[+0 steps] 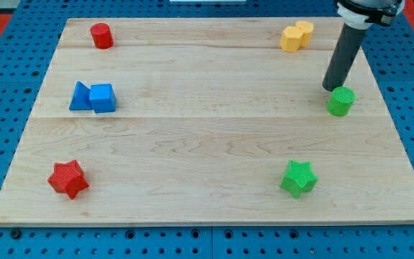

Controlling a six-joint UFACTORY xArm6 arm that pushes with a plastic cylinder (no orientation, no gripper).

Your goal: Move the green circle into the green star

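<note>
The green circle [341, 101] is a short green cylinder near the board's right edge, at mid height. The green star [298, 178] lies lower down, toward the view's bottom and a little to the left of the circle. My dark rod comes down from the view's top right. My tip [328, 87] rests on the board just above and to the left of the green circle, touching or nearly touching it.
A wooden board [207, 144] lies on a blue pegboard. Two yellow blocks [296, 36] sit together at the top right. A red cylinder [101, 35] is at the top left. A blue triangle and blue cube [94, 97] touch at the left. A red star [68, 178] is at the bottom left.
</note>
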